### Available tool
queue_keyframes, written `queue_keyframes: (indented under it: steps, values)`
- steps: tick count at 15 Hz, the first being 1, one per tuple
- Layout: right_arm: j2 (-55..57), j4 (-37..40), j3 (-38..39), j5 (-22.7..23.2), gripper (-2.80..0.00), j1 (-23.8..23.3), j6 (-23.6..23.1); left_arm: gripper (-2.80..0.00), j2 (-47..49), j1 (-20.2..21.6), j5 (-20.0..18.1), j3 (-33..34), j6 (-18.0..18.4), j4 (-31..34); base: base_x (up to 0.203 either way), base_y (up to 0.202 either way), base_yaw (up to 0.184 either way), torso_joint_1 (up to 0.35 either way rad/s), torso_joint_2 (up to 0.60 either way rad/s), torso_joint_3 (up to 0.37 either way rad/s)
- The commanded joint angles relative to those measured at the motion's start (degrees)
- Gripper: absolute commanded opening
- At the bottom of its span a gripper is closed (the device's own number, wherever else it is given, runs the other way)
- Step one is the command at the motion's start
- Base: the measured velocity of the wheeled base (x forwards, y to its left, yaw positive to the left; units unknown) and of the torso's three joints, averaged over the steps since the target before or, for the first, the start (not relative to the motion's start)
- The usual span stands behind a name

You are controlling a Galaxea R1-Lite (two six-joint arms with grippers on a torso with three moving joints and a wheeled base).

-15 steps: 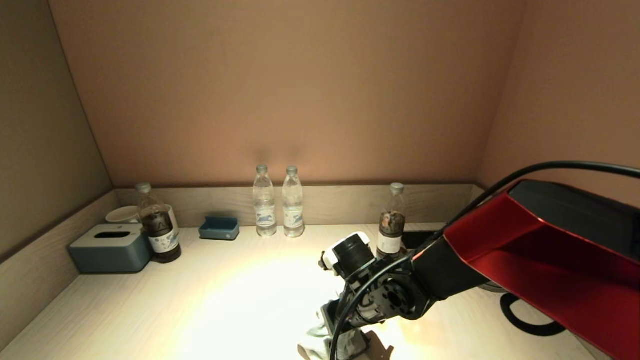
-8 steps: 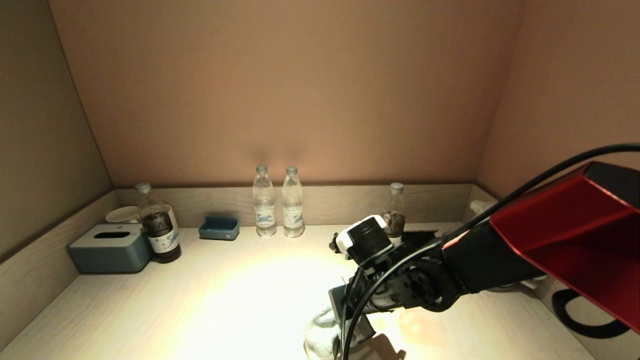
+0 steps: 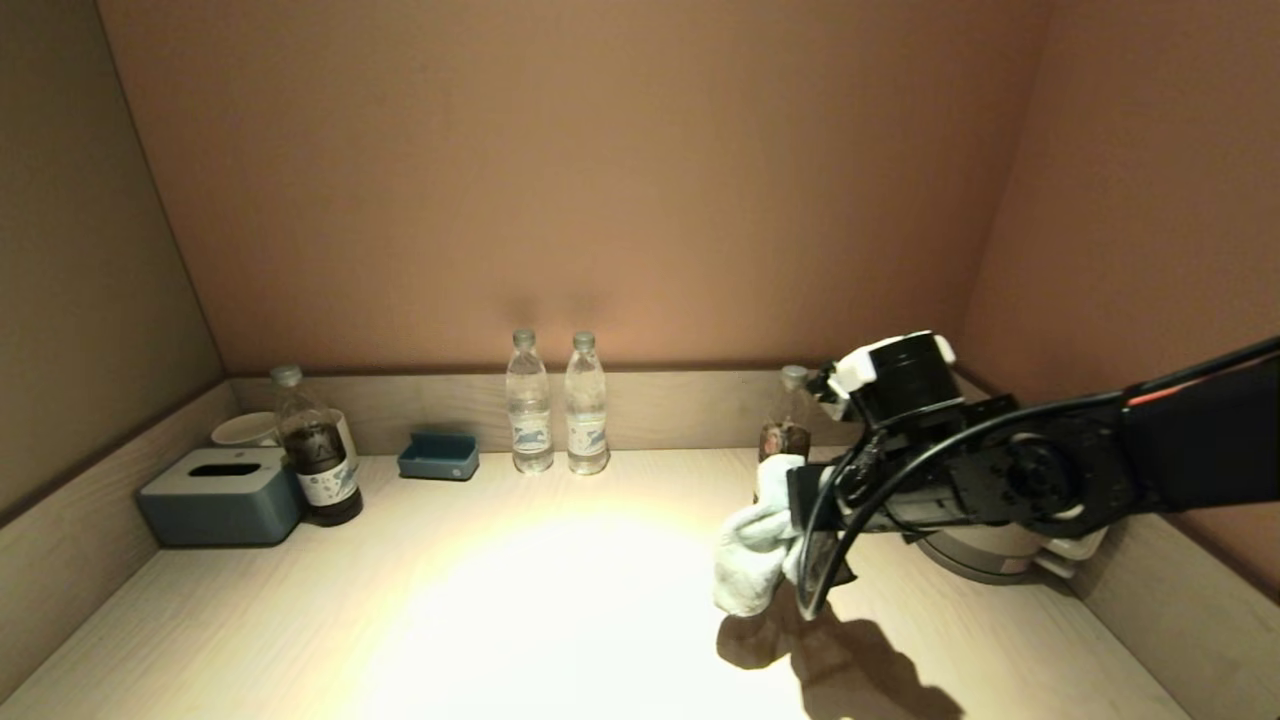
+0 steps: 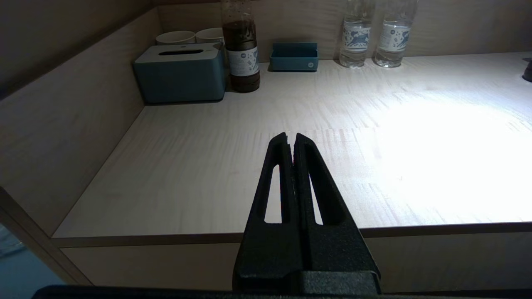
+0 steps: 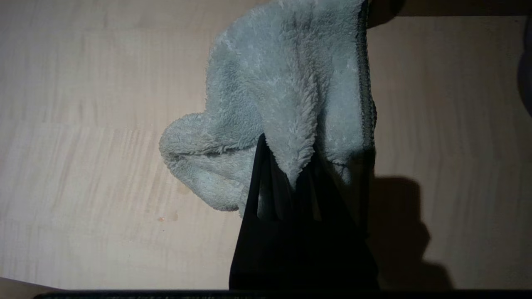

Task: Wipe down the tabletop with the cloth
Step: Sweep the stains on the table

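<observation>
Fluffy pale cloth [image 3: 752, 545] hangs bunched, pinched by the right gripper's [image 3: 800, 535] black fingers above the wood-grain tabletop [image 3: 450, 600].

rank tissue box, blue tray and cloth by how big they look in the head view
1. tissue box
2. cloth, though it hangs nearer the camera, so unsure
3. blue tray

Along the far wall stand a blue tissue box [image 3: 222, 494], two cups [image 3: 245, 428], a dark-drink bottle [image 3: 315, 455], a blue tray [image 3: 438, 456], two water bottles [image 3: 556, 405] and another dark-drink bottle [image 3: 787, 420] at right.
</observation>
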Motion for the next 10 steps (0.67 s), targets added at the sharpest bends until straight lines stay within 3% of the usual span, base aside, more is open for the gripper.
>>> queue_keyframes:
  steps: [1, 5, 10]
  values:
    - [-5.2, 0.9, 1.7, 0.0, -2.80, -4.9, -0.2, -2.80, 0.0, 0.0, 0.0, 0.0, 0.0, 0.0, 0.000, 0.000, 0.000, 0.000, 0.00, 0.000]
    - [-8.6, 2.0, 10.0, -3.1, -2.80, -13.7, -2.2, -2.80, 0.0, 0.0, 0.1, 0.0, 0.1, 0.0, 0.000, 0.000, 0.000, 0.000, 0.00, 0.000]
    - [-8.3, 1.9, 18.3, -4.3, -2.80, -18.6, -3.2, -2.80, 0.0, 0.0, 0.0, 0.0, 0.1, 0.0, 0.000, 0.000, 0.000, 0.000, 0.00, 0.000]
